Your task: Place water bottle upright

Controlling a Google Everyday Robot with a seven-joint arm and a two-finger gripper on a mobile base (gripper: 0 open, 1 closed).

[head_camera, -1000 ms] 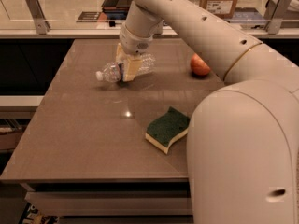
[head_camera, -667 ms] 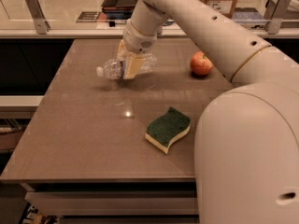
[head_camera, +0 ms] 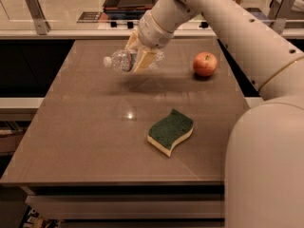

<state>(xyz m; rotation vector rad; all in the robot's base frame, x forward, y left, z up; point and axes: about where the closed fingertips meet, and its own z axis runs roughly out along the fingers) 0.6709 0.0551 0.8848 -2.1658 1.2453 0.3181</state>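
Observation:
The water bottle (head_camera: 122, 61) is a small clear ribbed bottle with a white cap pointing left. It lies on its side in the air, a little above the far part of the brown table (head_camera: 95, 141). My gripper (head_camera: 138, 57) is shut on the water bottle's middle, with cream fingers (head_camera: 144, 61) on either side of it. The arm comes in from the upper right.
A red apple (head_camera: 205, 64) sits on the table to the right of the gripper. A green and yellow sponge (head_camera: 170, 131) lies nearer the front. A counter with rails runs behind the table's far edge.
The gripper has lifted the water bottle off the table, and it now hangs above its shadow, still on its side. The apple and the sponge have not moved.

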